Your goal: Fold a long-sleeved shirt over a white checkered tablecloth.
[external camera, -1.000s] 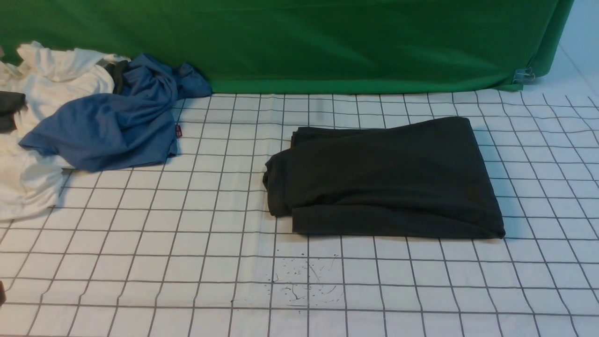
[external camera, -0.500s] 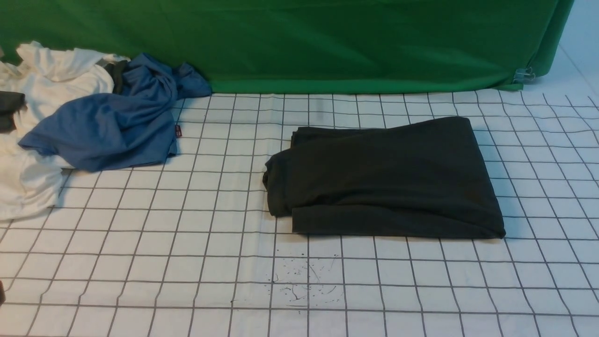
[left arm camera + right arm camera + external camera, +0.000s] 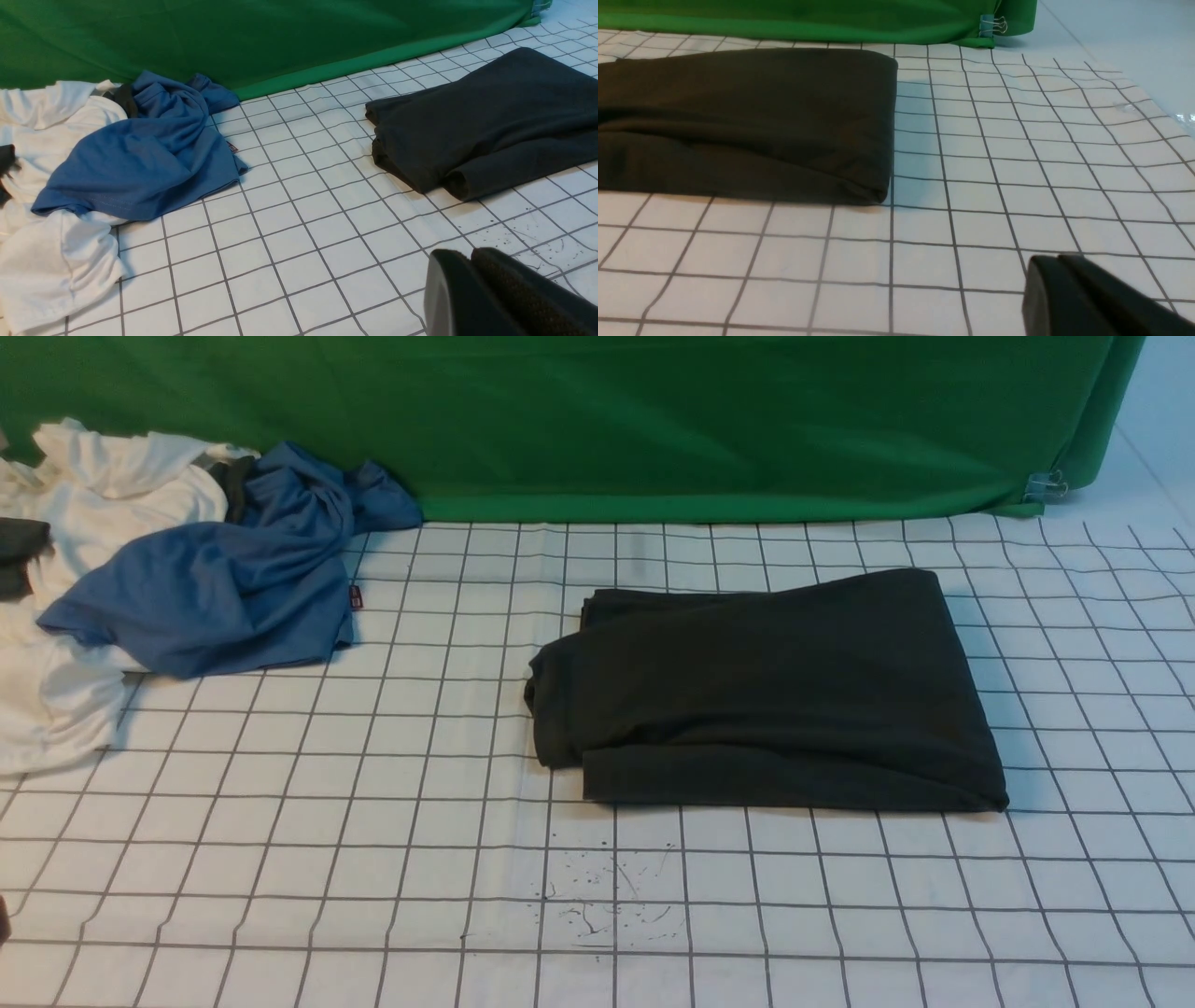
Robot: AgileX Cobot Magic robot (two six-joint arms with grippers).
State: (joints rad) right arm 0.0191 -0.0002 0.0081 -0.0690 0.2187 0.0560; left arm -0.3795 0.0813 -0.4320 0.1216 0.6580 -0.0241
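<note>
The long-sleeved shirt [image 3: 766, 695] lies folded into a compact block mid-tablecloth [image 3: 373, 821]; folding looks finished. Left fingers [image 3: 472, 275] and right fingers [image 3: 1057, 275] pressed together, empty.

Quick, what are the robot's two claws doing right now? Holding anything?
Left gripper: jaws closed, holding nothing, apart from the long-sleeved shirt.
Right gripper: jaws closed, empty, above the white checkered tablecloth.
</note>
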